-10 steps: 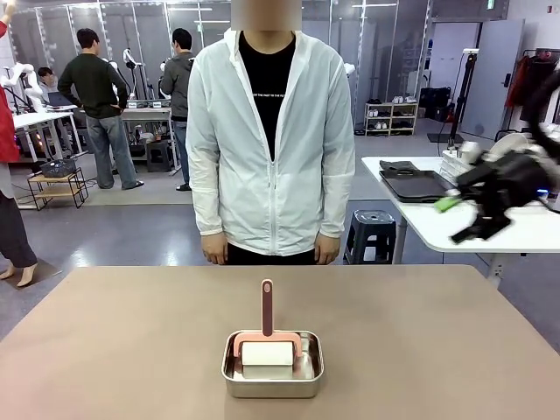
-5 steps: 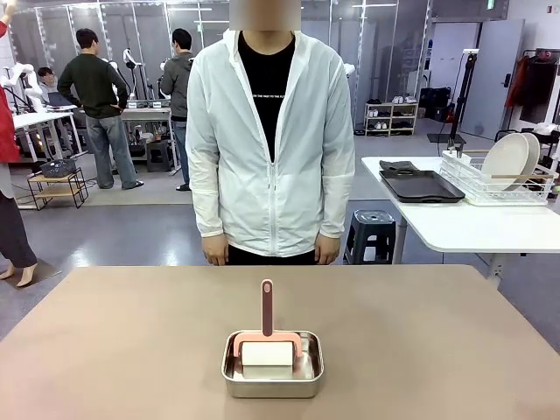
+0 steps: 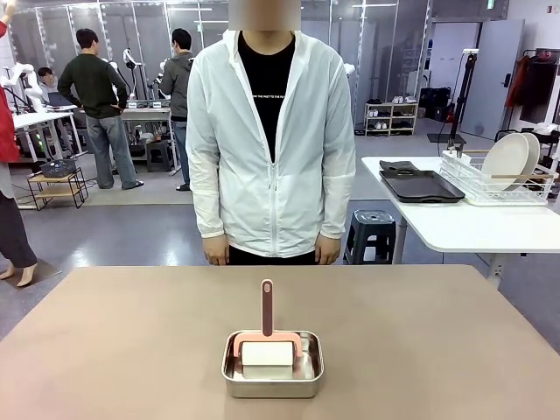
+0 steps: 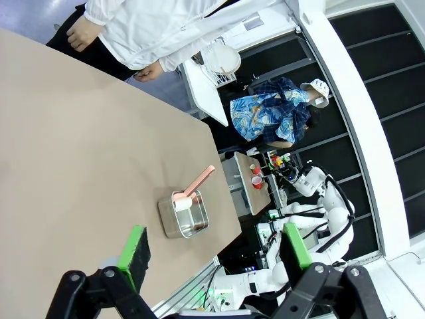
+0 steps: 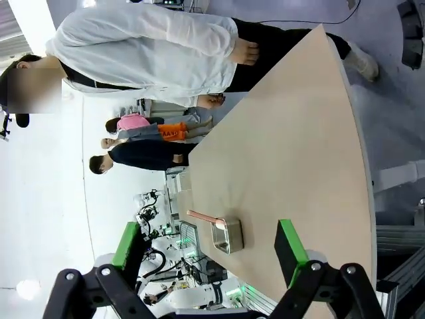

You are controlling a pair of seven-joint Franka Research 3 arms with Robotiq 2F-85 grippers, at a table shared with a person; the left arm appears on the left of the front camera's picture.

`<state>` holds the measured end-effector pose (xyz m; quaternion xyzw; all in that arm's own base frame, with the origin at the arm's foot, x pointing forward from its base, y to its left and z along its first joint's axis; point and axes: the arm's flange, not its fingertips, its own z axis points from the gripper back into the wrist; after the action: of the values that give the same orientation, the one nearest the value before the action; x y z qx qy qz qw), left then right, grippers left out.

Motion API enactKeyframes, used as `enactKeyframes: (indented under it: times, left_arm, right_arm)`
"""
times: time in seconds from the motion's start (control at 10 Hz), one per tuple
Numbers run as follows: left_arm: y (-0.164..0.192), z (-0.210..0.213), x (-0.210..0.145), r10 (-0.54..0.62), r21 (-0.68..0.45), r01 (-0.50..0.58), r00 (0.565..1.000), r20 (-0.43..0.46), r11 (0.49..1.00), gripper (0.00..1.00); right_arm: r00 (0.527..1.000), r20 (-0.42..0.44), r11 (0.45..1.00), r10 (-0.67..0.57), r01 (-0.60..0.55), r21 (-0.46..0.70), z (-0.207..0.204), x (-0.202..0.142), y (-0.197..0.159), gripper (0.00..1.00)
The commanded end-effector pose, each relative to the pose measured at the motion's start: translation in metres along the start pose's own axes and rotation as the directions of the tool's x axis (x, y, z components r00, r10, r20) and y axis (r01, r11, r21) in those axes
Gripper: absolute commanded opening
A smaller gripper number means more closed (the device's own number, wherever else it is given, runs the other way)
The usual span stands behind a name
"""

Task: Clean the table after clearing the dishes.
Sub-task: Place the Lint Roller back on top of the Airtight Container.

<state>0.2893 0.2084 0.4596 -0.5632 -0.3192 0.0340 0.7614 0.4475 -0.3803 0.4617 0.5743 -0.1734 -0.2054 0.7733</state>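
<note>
Now the brown bench (image 3: pixel 131 341) is seen bare except for a steel pan (image 3: pixel 272 365) set near the middle of its near edge, a pink-handled white roller (image 3: pixel 267 337) lying in it. The white plates (image 3: pixel 510 159) are racked on the white side bench (image 3: pixel 472 226), beside a dark tray (image 3: pixel 420 185). Left claw (image 4: pixel 212 249) and right claw (image 5: pixel 209 246) are held released, jaws wide, above the bench.

Grey floor (image 3: pixel 131 232), glass partitions (image 3: pixel 131 35) behind. White side table (image 3: pixel 472 229) at right, with a dish rack (image 3: pixel 499 188). Dark stool (image 3: pixel 372 229) beside it.
</note>
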Motion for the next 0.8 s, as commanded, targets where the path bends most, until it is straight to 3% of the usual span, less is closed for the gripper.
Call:
enactKeyframes:
  times: [0.0,0.7]
  left_arm:
    - [-0.0024,0.0027,0.0004,0.006,-0.012,-0.006,1.0,0.007,1.0,1.0]
    - [-0.0024,0.0027,0.0004,0.006,-0.012,-0.006,1.0,0.007,1.0,1.0]
  right_arm:
    - [0.999,-0.035,1.0,0.021,-0.022,-0.013,-0.0155,-0.0011,0.013,1.0]
    - [0.999,-0.035,1.0,0.021,-0.022,-0.013,-0.0155,-0.0011,0.013,1.0]
